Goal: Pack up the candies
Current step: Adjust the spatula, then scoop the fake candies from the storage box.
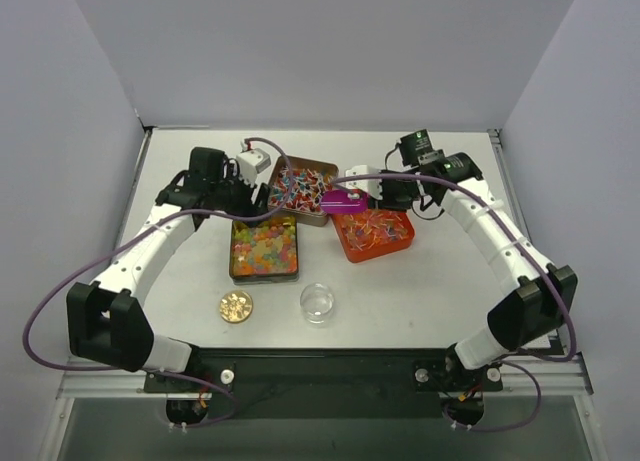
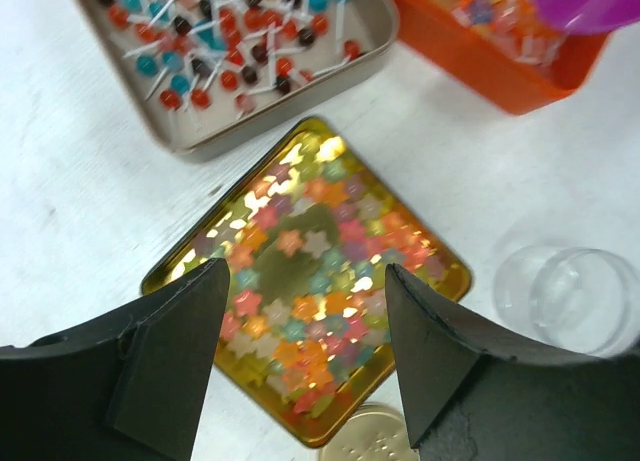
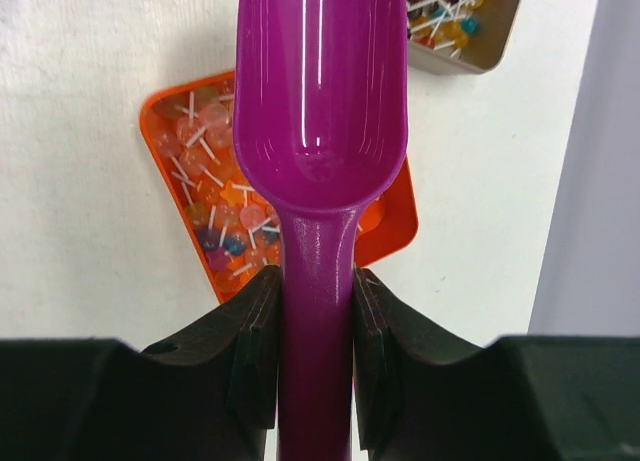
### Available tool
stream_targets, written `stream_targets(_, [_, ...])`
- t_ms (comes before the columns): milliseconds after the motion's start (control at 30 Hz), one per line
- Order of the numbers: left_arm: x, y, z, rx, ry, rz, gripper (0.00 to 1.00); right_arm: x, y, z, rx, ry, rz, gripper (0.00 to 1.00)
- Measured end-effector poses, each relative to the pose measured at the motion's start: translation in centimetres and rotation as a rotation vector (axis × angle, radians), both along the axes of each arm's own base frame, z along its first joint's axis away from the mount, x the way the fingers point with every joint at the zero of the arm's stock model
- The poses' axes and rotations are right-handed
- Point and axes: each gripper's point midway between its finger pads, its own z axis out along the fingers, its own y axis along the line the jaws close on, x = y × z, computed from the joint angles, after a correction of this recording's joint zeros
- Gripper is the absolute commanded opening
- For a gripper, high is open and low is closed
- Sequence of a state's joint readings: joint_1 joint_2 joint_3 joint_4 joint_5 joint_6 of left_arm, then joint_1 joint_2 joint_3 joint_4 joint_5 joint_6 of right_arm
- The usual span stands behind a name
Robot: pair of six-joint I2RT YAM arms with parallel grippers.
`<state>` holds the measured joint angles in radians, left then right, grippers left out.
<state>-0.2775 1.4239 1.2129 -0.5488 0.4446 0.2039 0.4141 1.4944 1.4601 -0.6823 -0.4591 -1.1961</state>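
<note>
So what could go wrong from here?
The purple scoop is gripped only by its slim handle, so digging into the candies might twist it or shove the orange tray. The clear jar is small, so poured candies could miss and scatter on the table.

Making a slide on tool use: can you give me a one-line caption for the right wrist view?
Right gripper grips the purple scoop by its handle, empty bowl above the orange tray of candies.

White table (image 1: 420, 301), three trays bunched at the far middle: gold tin (image 1: 233, 253), grey tin (image 1: 312, 219), orange tray (image 1: 378, 257). Up front, a gold lid (image 1: 236, 306) sits near a clear round jar (image 1: 317, 302), not touching.
</note>
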Motion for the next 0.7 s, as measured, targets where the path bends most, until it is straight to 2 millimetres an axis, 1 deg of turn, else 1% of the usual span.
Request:
stream_targets(133, [0.3, 2.5, -2.1, 0.119, -0.002, 0.087, 0.74, 1.7, -1.8, -1.1, -0.125, 0.060, 0.001, 0.00])
stream_targets(233, [0.6, 3.7, -2.9, 0.179, -0.010, 0.133, 0.74, 3.0, -3.6, -2.0, -0.235, 0.086, 0.001, 0.00])
stream_targets(267, [0.8, 4.4, -3.4, 0.213, -0.023, 0.158, 0.74, 3.5, -5.0, -2.8, -0.307, 0.107, 0.007, 0.00])
stream_targets(333, [0.6, 5.0, -4.2, 0.246, -0.025, 0.178, 0.74, 4.0, -6.7, -3.4, -0.394, 0.120, 0.033, 0.00])
stream_targets(400, [0.0, 5.6, -5.0, 0.271, -0.015, 0.191, 0.74, 4.6, -7.9, -3.7, -0.464, 0.116, 0.069, 0.00])
stream_targets(500, [-1.1, 6.0, -5.7, 0.286, -0.006, 0.199, 0.74, 6.0, -9.4, -3.8, -0.568, 0.097, 0.126, 0.00])
stream_targets(633, [-2.0, 6.1, -5.5, 0.273, -0.019, 0.208, 0.74, 8.7, -10.5, -3.1, -0.682, 0.039, 0.194, 0.00])
stream_targets(700, [-2.3, 6.1, -5.3, 0.262, -0.031, 0.212, 0.74, 9.7, -10.8, -2.9, -0.727, 0.013, 0.227, 0.00])
